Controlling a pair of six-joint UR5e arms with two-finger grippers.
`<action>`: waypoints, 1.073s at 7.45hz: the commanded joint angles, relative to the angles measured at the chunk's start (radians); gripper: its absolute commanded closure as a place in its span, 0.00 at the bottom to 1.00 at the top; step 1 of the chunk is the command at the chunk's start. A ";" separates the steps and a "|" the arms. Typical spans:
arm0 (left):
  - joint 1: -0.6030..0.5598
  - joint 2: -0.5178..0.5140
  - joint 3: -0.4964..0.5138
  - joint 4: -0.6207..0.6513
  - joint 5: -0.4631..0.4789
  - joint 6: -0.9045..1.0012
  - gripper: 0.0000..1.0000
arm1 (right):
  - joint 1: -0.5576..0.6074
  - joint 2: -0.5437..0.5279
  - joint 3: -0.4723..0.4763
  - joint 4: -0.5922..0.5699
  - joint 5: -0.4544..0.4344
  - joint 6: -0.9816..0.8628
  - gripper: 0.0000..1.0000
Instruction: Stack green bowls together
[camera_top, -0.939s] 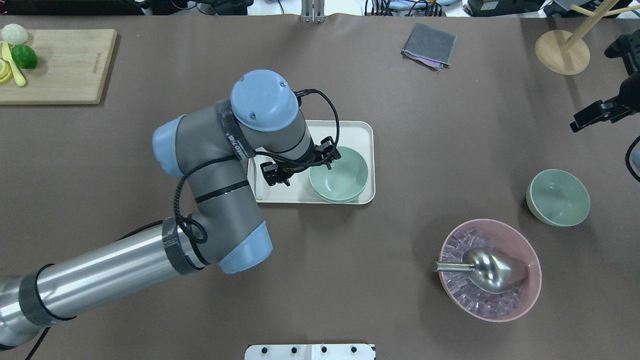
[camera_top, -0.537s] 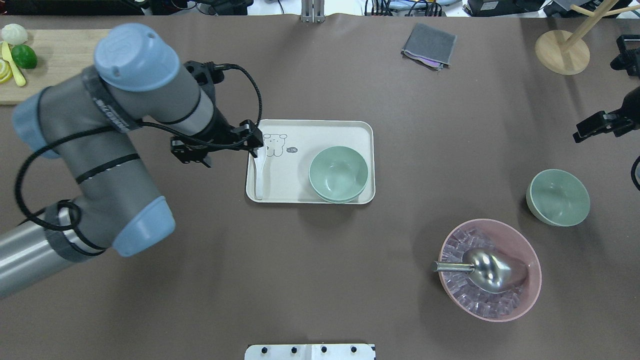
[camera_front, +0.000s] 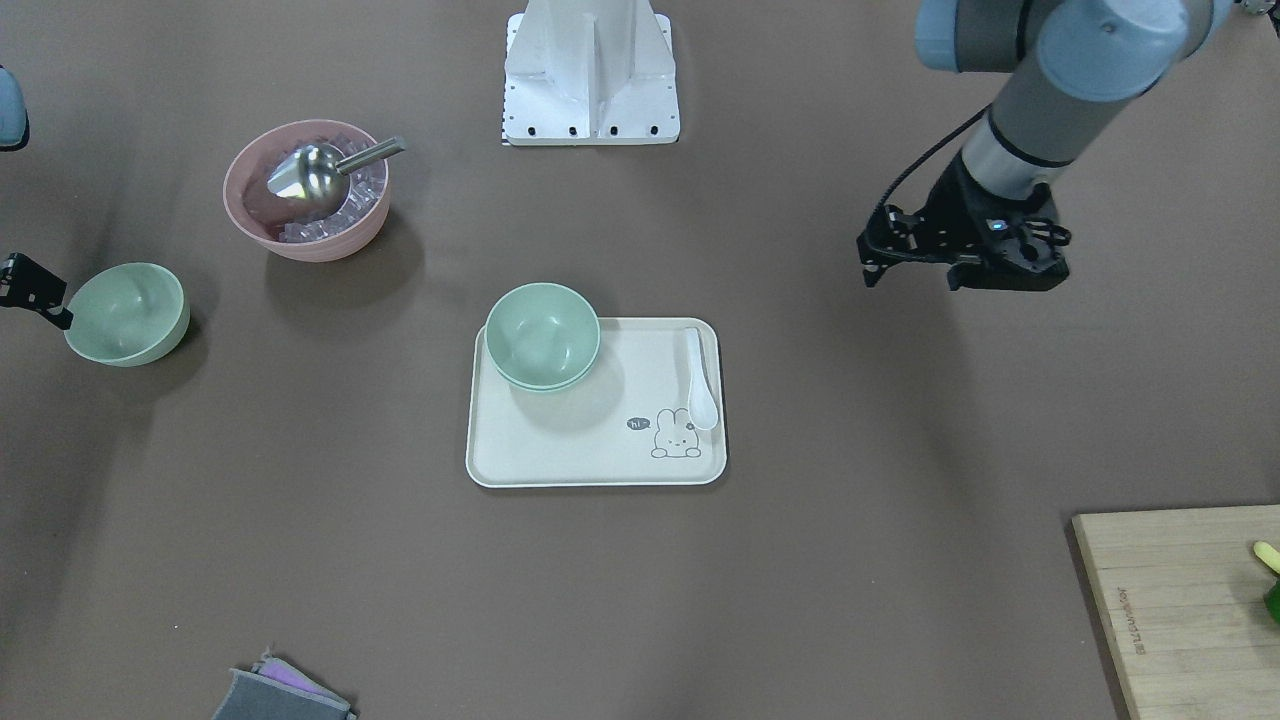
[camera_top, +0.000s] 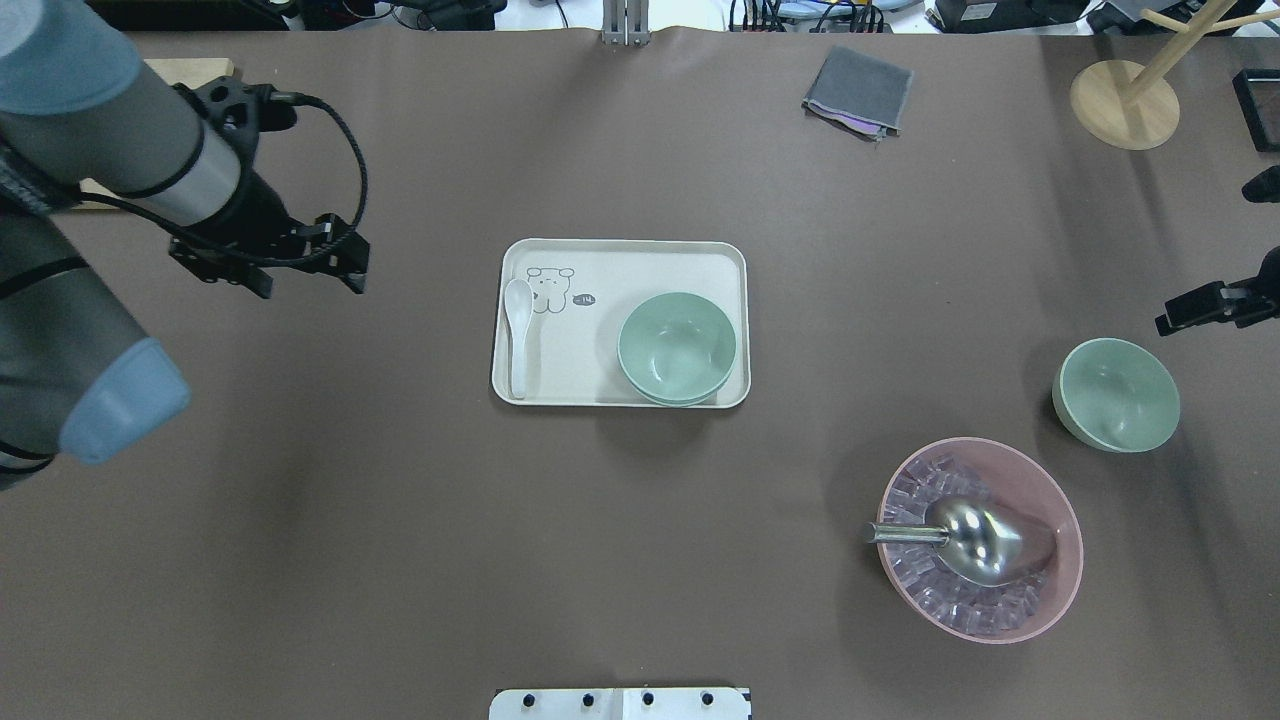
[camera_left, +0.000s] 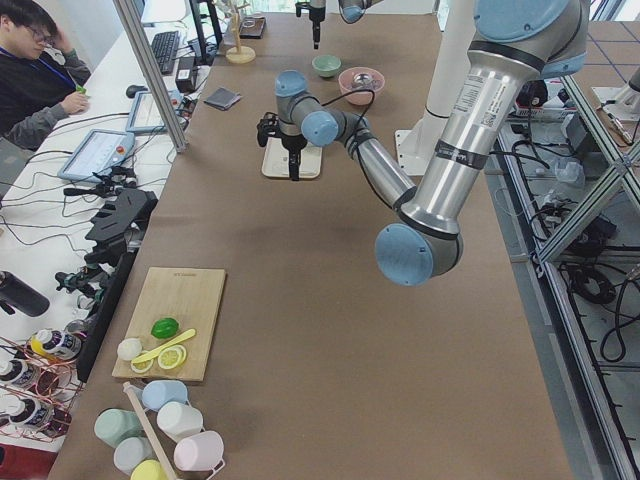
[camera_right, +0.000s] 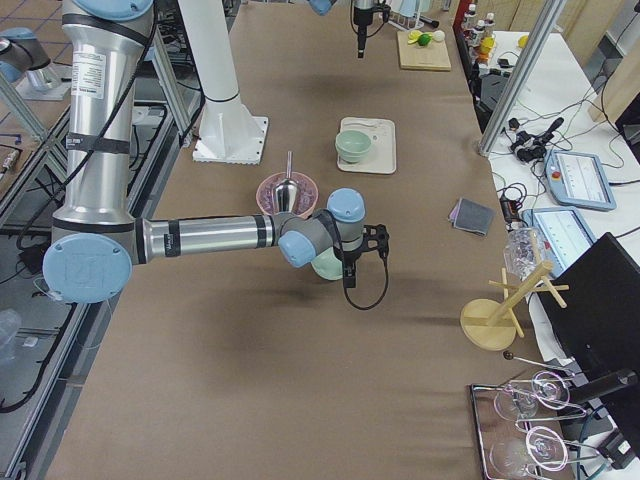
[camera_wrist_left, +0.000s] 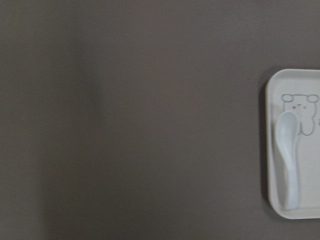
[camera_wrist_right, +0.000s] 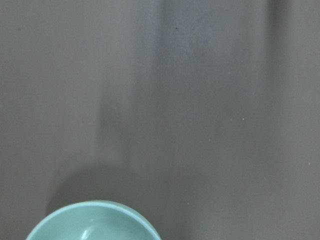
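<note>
Ok so looking down from the overhead camera, two green bowls (camera_top: 677, 346) are already nested one inside the other, sitting in the right half of the cream tray (camera_top: 640, 265) in the middle of the frame. A white spoon (camera_top: 517, 335) lies along the tray's left edge, next to a little bear drawing. The third green bowl (camera_top: 1115, 393) is off by itself on the bare table at the right side of the frame, upright and empty, just above the pink bowl (camera_top: 1040, 610), which has ice cubes and a metal scoop (camera_top: 975, 540) in it. The left gripper (camera_top: 310, 280) hangs over the table in the upper left, well apart from the tray, with its jaws spread and nothing between them. The right gripper (camera_top: 1205, 305) pokes in at the right edge just above the lone bowl, but only a bit of black hardware shows, so honestly I can't tell how its jaws stand. There's a grey cloth (camera_top: 858, 90) near the top edge, and in the front-facing view a cutting board (camera_front: 1180, 600) sits in the lower right corner.
</note>
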 joint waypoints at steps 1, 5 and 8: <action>-0.045 0.060 -0.009 -0.003 -0.007 0.066 0.02 | -0.073 -0.043 -0.005 0.097 -0.062 0.079 0.00; -0.045 0.058 -0.013 -0.002 -0.007 0.063 0.02 | -0.099 -0.053 -0.005 0.095 -0.087 0.081 0.65; -0.047 0.055 -0.013 -0.002 -0.007 0.063 0.02 | -0.108 -0.061 -0.005 0.095 -0.087 0.079 0.93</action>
